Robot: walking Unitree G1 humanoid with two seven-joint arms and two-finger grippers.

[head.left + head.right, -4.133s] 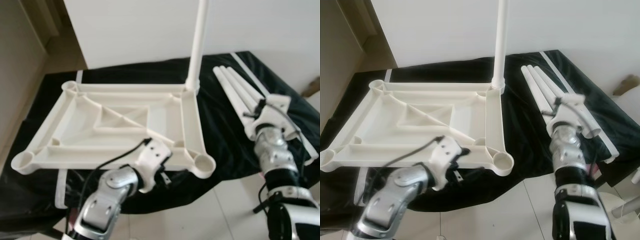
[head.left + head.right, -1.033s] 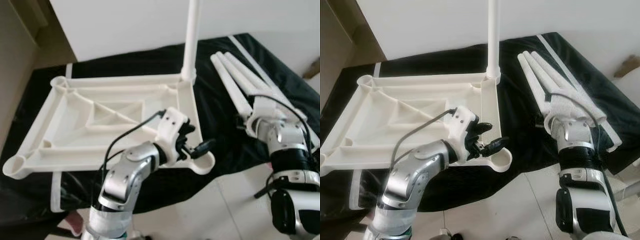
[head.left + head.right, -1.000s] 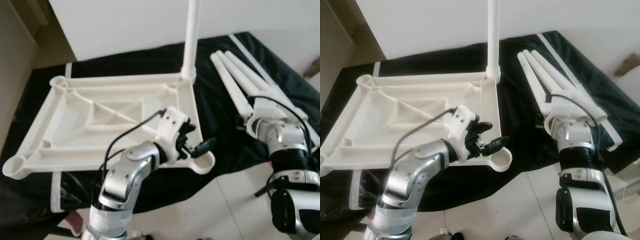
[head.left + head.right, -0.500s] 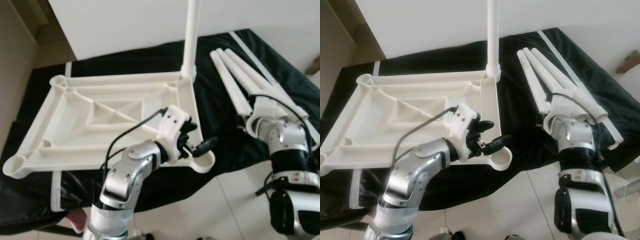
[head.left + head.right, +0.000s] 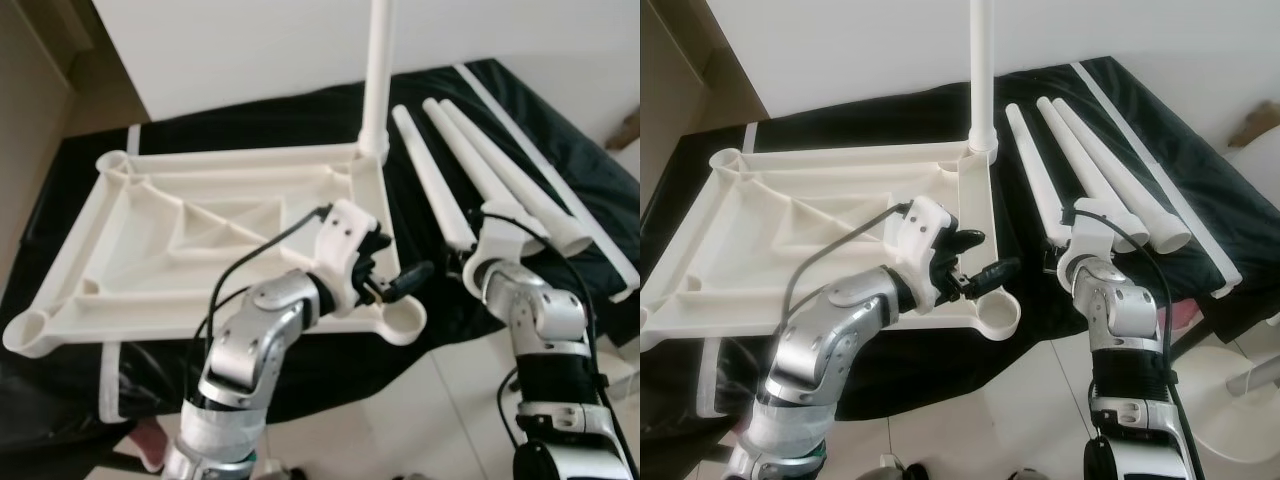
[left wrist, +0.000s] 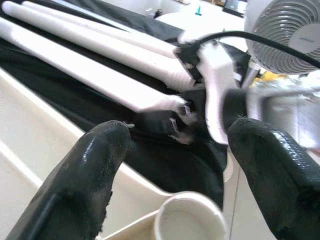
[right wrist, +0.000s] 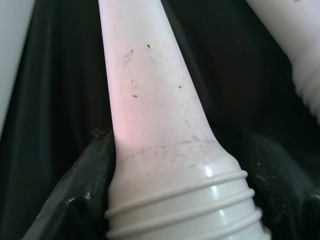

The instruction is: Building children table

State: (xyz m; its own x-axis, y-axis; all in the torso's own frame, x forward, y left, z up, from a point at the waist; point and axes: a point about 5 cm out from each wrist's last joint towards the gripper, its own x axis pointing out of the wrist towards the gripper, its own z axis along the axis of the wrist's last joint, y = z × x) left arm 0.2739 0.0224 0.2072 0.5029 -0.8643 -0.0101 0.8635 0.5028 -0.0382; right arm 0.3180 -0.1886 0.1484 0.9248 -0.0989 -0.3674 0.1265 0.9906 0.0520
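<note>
Tabletop: I see white tabletop (image 5: 200,235) upside down on black cloth (image 5: 440,120), one leg (image 5: 378,70) upright in far rt corner.
L tool (image 5: 388,268): fingers apart, empty, over near rt corner socket (image 5: 402,318).
R tool (image 7: 165,210): fingers either side of loose leg (image 5: 1030,170) at threaded end; grip – can't tell.

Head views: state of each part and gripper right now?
Tabletop: upside down on the black cloth.
Mounted leg: upright in the far right corner socket.
Near right socket: empty.
Three loose legs: lying on the cloth.
Left gripper: open, above near right socket.
Right gripper: at the nearest loose leg's threaded end.
</note>
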